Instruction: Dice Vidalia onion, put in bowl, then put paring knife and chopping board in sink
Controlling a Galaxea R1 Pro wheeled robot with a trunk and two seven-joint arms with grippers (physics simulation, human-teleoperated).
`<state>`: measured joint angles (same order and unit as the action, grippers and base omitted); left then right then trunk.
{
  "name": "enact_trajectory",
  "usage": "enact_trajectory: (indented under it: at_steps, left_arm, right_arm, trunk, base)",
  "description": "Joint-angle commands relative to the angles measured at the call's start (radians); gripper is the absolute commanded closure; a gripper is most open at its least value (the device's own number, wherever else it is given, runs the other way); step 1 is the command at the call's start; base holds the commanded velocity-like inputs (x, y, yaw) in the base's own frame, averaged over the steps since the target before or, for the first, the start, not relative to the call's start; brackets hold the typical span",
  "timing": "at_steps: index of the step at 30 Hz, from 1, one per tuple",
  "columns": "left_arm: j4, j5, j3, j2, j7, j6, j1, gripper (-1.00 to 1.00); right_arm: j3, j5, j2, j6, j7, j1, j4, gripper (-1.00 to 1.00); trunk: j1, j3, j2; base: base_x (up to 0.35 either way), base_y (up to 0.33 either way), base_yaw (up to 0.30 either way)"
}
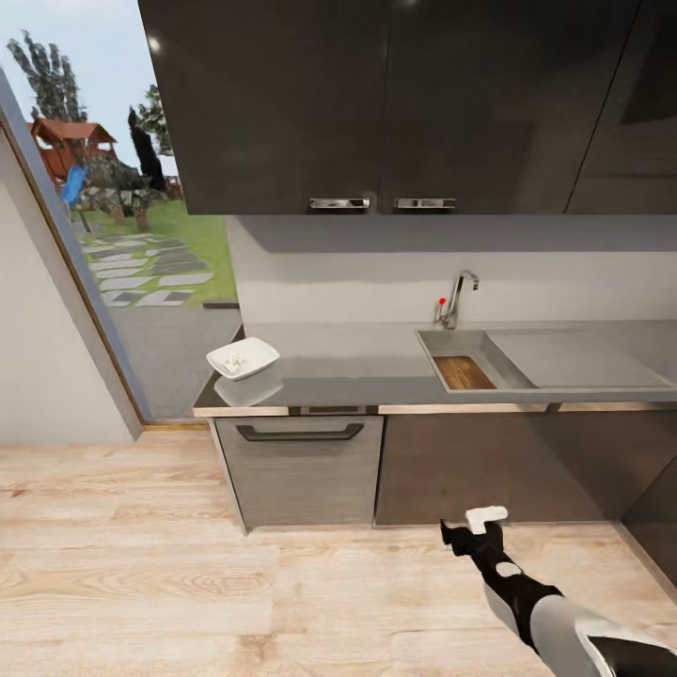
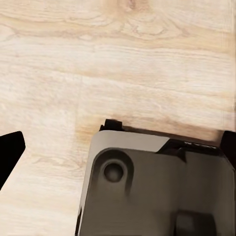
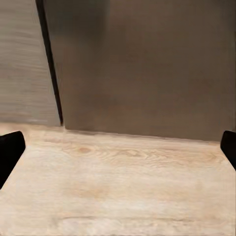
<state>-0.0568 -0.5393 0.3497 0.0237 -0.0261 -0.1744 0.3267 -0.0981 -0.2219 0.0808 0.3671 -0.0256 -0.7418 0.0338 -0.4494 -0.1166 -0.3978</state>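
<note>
Head view looks down on a kitchen run whose sink (image 1: 475,362) serves as the landmark. Inside its basin lies the chopping board (image 1: 463,373), only partly visible because the near wall of the basin cuts off its front edge; no knife can be made out on or beside it. Behind the sink stands the chrome tap (image 1: 459,293) with its red knob, and a flat drainboard (image 1: 574,359) extends from the basin toward the picture's right edge. Well away from the sink, at the far end of the countertop (image 1: 348,381) beside the glass door, sits the white bowl (image 1: 243,358), holding small pale bits too small to identify. Below the sink, over the wooden floor (image 1: 141,574), the right gripper (image 1: 473,527) hangs on its arm, which the frame cuts off; how wide it stands is unclear here. Right wrist view shows dark fingertips (image 3: 10,152) at opposite edges, spread wide with nothing between them, facing grey cabinet fronts (image 3: 142,69). Left wrist view shows fingertips (image 2: 9,150) likewise wide apart and empty, above floor and a grey part of the robot (image 2: 157,191).
</note>
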Motion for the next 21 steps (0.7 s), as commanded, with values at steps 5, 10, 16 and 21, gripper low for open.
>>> enact_trajectory:
  at_steps: [5, 10, 16, 21]
  left_arm:
    - [0.095, -0.006, 0.008, 0.010, -0.002, -0.007, 0.002, -1.00]
    - [0.134, -0.005, 0.009, 0.051, -0.001, -0.086, 0.001, -1.00]
    - [0.110, -0.005, 0.012, 0.061, -0.002, -0.147, 0.001, -1.00]
    - [0.106, -0.005, 0.012, 0.063, -0.002, -0.148, 0.001, -1.00]
  right_arm:
    - [-0.008, -0.028, -0.040, 0.114, -0.002, 0.195, -0.017, -1.00]
    - [-0.009, -0.029, -0.102, 0.223, -0.004, 0.338, -0.017, -1.00]
    - [-0.013, -0.025, -0.111, 0.240, -0.012, 0.358, -0.015, -1.00]
    - [-0.014, -0.023, -0.111, 0.240, -0.014, 0.358, -0.014, -1.00]
  trunk:
    - [-0.001, -0.002, -0.002]
    - [-0.001, -0.002, -0.002]
    - [-0.001, -0.002, -0.002]
    - [-0.001, 0.004, -0.002]
  base:
    - [0.000, 0.000, 0.000]
    - [0.000, 0.000, 0.000]
    - [0.000, 0.000, 0.000]
    - [0.000, 0.000, 0.000]
